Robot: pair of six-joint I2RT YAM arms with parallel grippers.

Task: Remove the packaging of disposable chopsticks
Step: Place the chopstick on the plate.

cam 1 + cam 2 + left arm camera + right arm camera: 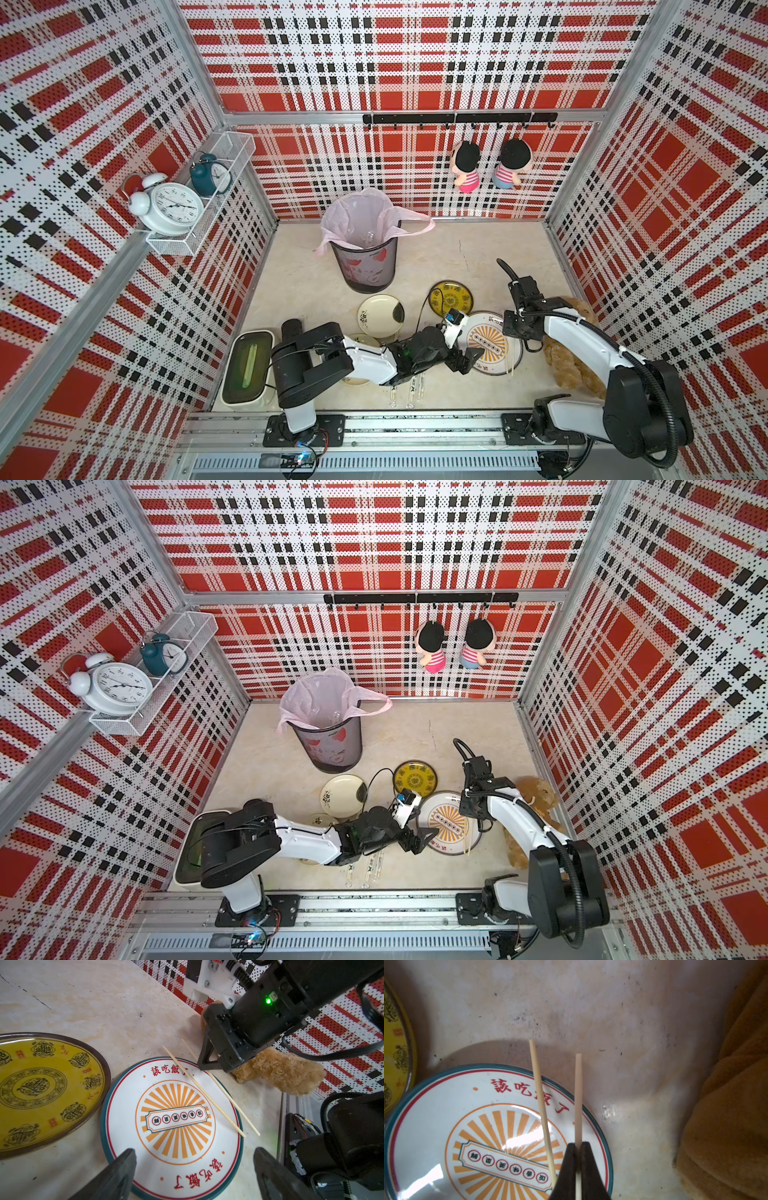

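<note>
Right tool (578, 1145) is closed on one bare chopstick (578, 1095) over the sunburst plate (436, 1077); the left tool (194, 1150) is spread wide and empty. If the thin stick is let go off-centre, it could be rolled off the rim onto the worktop (591, 1012). Packaging (415, 384), at lower centre in a top view, is partly hidden by the left arm; the sleeve count cannot be told.

We find the chopsticks (516, 359) across the sunburst plate's (482, 322) right edge, lower right of frame; teddy bear (569, 370) further right, wastebasket (368, 266) behind.
</note>
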